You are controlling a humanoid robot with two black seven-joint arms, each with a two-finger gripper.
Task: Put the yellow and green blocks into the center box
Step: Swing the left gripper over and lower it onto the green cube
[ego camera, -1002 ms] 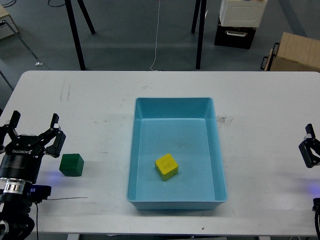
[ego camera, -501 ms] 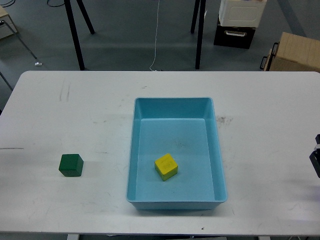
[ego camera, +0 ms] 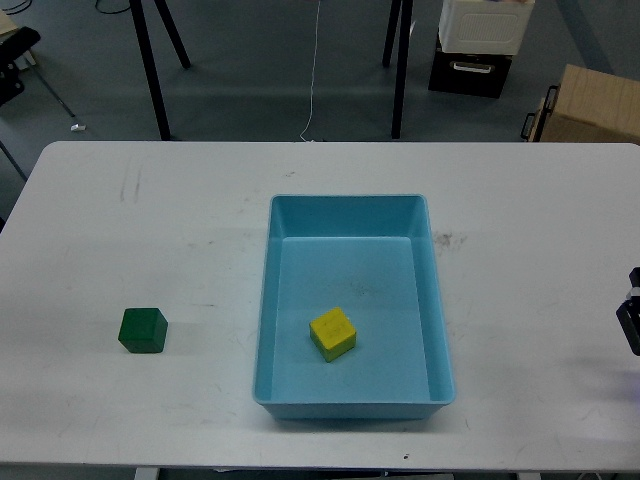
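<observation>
A: Where does the job stand, and what does the next step ask for?

B: Start with the table: white, filling most of the frame. In the centre sits the blue box, open-topped. The green block rests alone at lower left, well apart from the box's left wall, so I judge it the piece left to fetch.

A: How should the pick go?

B: The block sits flat and square with bare table all around it, so a descent from above with the fingers across two opposite faces should work. Then lift it high enough to clear the box wall, carry it right, and release it over bare floor, not on top of the other block.

A: What is in the box?

B: Only the yellow block, turned slightly, lying on the floor in the lower half, near the left wall but not touching it. The upper half is bare.

A: And the grippers?

B: Of the left gripper only a dark part is in view, at the top left edge, beyond the table. Of the right gripper only a dark sliver shows at the right edge, lower half; I cannot tell whether it is open or closed.
</observation>
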